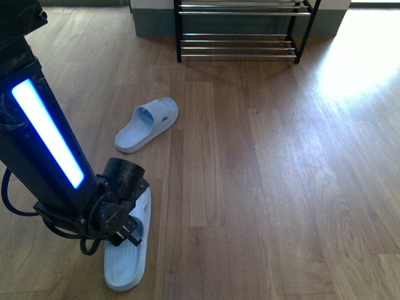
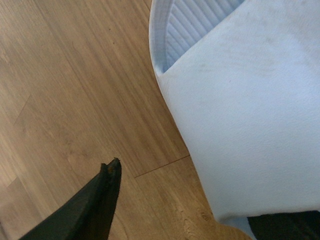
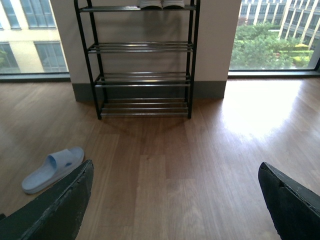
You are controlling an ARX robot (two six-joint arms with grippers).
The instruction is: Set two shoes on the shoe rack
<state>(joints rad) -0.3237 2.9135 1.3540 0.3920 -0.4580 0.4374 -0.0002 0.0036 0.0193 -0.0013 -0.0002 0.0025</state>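
Left gripper [image 1: 123,232] is down low at the lower left of the front view, right over the near slide sandal [image 1: 128,267], with its jaws apart. In the left wrist view one finger [image 2: 102,192] sits over bare floor [image 2: 75,75] beside the strap [image 2: 250,125]. A dark bit at the lower right edge looks like the other finger, so I'd say it's straddling the strap with nothing gripped yet.

Right gripper [image 3: 175,167] hangs wide open and empty, facing the shoe rack [image 3: 145,76]. That rack is at the top centre of the front view, well apart from both sandals. Second sandal [image 1: 147,124] lies left of centre, between the near one and the rack.

My take is this is the grab step. Centre the strap's thick part between the pads, then squeeze firmly, since soft rubber can fold and slip on the lift.
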